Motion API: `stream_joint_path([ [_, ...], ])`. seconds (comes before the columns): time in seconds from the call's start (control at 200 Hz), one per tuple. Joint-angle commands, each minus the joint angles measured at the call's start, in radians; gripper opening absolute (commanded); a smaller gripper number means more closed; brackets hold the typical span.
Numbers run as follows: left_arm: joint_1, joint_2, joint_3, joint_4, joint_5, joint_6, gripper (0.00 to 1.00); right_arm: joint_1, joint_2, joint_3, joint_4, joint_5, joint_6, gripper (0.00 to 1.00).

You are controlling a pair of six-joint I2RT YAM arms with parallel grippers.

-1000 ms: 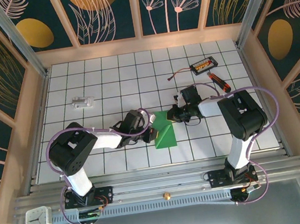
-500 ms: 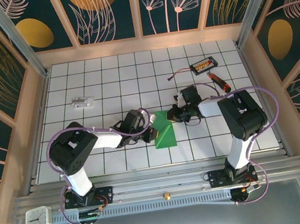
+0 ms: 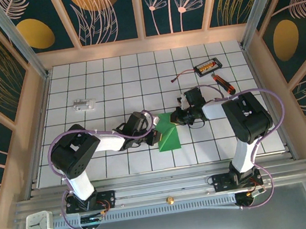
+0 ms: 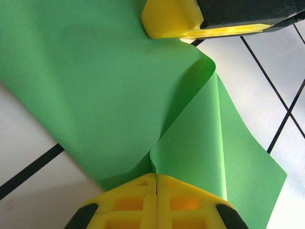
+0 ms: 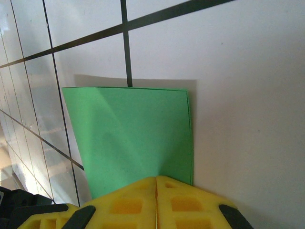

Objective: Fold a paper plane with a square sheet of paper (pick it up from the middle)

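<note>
square sheet of paper (image 3: 169, 138): plain bright green, already folded over, no longer a full square. Lies on the white tiled tabletop (image 3: 110, 92), near the middle, between the two arms. Left wrist view: paper (image 4: 95, 86) has one flap bent over in a soft rounded fold, not pressed flat, with a lower layer showing to the right. Right wrist view: paper (image 5: 133, 138) is two stacked layers, edges nearly flush, with shallow diagonal dents. Pinched by left end effector (image 4: 156, 177) on one edge and right end effector (image 5: 156, 180) on the opposite side.
</note>
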State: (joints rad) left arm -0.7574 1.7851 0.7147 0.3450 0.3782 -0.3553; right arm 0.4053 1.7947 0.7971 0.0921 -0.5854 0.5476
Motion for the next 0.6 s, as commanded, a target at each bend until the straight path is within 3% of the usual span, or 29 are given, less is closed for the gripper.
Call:
stream_joint_path([
  [0.0,0.008,0.028,0.012,-0.039,-0.007,0.032,0.0,-0.002,0.046,0.008,-0.05,0.093,-0.043,0.11],
  [0.37,0.007,0.046,0.011,-0.075,-0.007,0.042,0.0,-0.015,-0.056,0.087,-0.135,0.098,-0.081,0.18],
  [0.595,0.008,0.059,0.023,-0.091,-0.008,0.051,0.0,-0.013,-0.181,0.022,-0.13,0.09,-0.049,0.18],
])
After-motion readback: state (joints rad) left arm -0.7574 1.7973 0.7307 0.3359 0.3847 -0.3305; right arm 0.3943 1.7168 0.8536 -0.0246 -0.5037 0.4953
